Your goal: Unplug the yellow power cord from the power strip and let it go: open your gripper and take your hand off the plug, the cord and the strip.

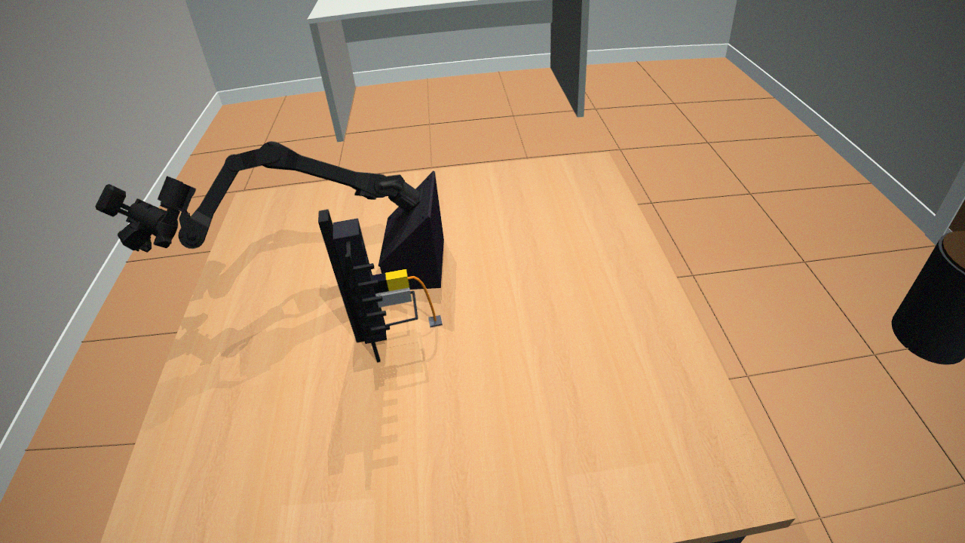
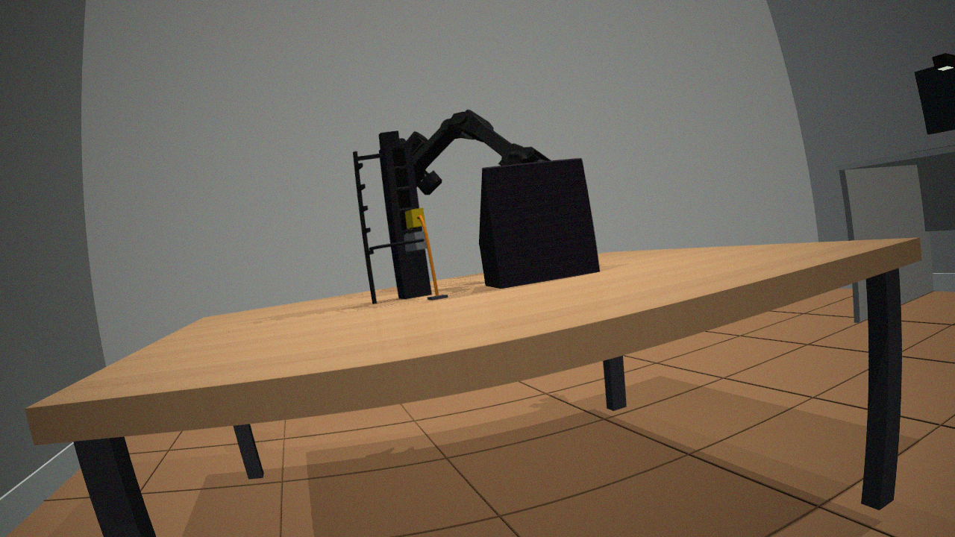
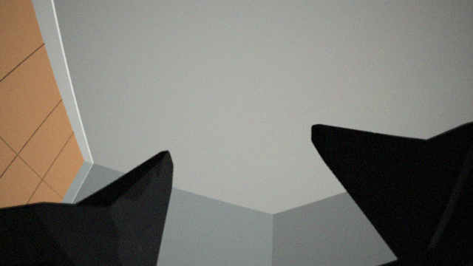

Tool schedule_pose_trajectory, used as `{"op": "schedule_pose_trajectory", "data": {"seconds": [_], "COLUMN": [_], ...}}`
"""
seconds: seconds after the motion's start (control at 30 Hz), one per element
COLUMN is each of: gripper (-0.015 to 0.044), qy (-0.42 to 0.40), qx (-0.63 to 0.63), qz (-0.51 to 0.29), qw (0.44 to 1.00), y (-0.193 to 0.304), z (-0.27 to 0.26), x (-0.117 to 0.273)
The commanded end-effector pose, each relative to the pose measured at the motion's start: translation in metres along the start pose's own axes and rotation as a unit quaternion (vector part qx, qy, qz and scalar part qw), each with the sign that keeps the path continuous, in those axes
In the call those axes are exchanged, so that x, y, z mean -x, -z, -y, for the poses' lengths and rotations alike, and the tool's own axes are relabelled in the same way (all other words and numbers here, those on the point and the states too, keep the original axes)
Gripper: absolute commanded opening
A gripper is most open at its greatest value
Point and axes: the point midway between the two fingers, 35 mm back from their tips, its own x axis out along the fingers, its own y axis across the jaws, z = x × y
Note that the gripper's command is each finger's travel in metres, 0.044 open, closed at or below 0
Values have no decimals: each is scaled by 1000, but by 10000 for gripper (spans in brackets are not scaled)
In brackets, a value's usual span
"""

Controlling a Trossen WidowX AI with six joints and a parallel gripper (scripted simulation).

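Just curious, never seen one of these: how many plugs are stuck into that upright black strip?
2: a yellow plug with an orange cord, and a grey plug directly below it. Others may be hidden on its far side.

plug [image 1: 396,276] in strip [image 1: 350,277] on table [image 1: 540,378]

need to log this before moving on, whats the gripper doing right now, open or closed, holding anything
Gripper: open, holding nothing; only wall shows between its fingers, and it is far from the yellow plug.

top high, ext low, wrist wall-facing maybe
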Motion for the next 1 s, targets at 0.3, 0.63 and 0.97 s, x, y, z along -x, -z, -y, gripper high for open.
{"op": "schedule_pose_trajectory", "data": {"seconds": [0.3, 0.63, 0.97], "gripper": [160, 160, 160], "qy": [7, 0, -24], "qx": [-38, -82, -95], "qz": [164, 395, 601], "qw": [986, 915, 793], "y": [-77, -151, -162], "z": [22, 53, 70], "x": [71, 217, 396]}}
